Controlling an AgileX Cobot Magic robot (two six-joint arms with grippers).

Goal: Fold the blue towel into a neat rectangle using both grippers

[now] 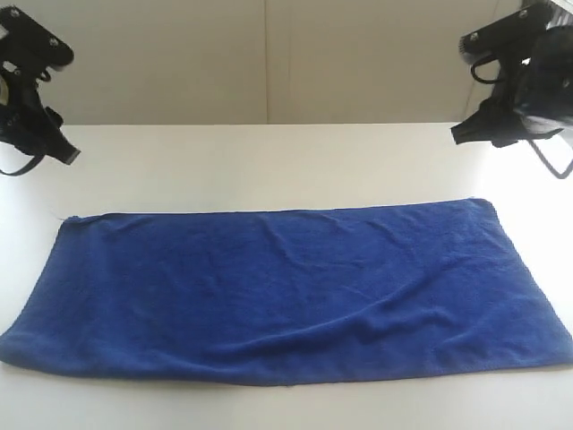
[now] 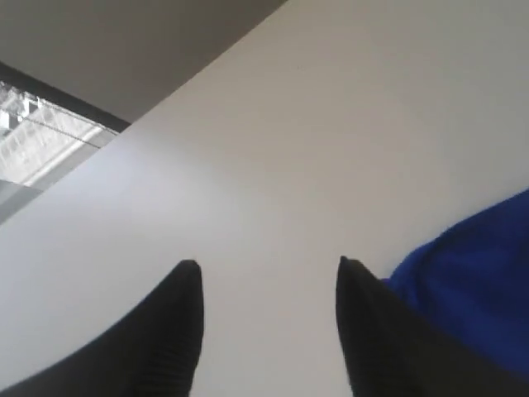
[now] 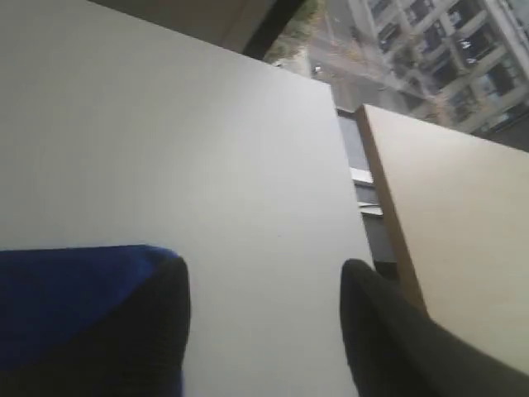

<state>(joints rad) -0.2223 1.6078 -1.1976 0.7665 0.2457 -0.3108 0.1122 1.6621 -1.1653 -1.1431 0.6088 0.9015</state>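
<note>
At far left, note the left hand (image 2: 269,269) hanging above the bare tabletop (image 1: 269,161), spread wide and pinching nothing, near the far left corner of the towel (image 1: 286,291). In the middle, find the towel lying flat, a long blue rectangle across the tabletop, with some soft wrinkles and a rounded near edge. Probably folded once already, judging from the narrow shape; cannot confirm the layers. At far right, see the right hand (image 3: 264,269) likewise raised, spread and empty, near the far right corner. Left to do, most likely: to grasp two corners, to fold across once or twice, to smooth the edges.
</note>
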